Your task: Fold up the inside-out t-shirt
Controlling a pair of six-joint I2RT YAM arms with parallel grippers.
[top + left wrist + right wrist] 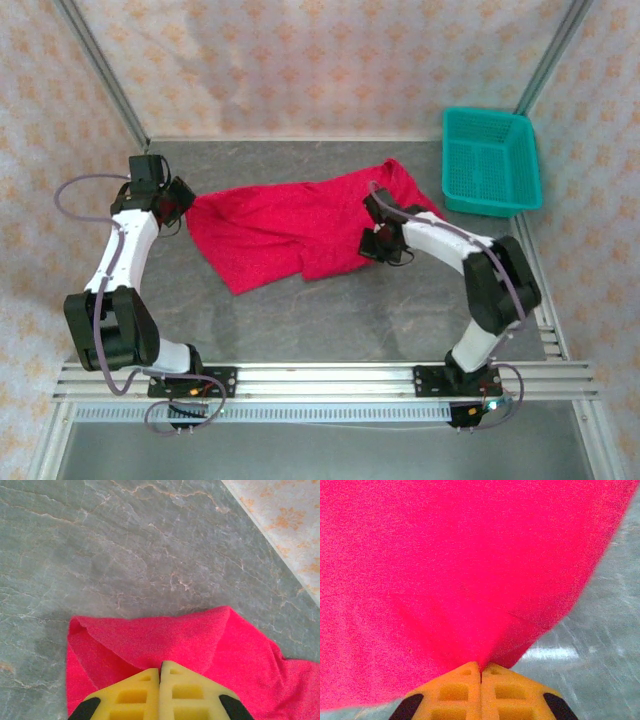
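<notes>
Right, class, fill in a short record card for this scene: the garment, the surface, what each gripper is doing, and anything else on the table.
garment: red t-shirt, spread out and rumpled, not yet folded
surface: grey stone-patterned table
left gripper: shut, pinching the shirt's left edge
right gripper: shut, pinching cloth near the shirt's right end
other item: teal mesh basket, far right corner, beside the shirt's right end

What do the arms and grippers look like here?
The left arm and right arm have white links, black joints and a looping light purple cable. The left gripper and right gripper have yellow fingers with square recesses, black at outer corners.
</notes>
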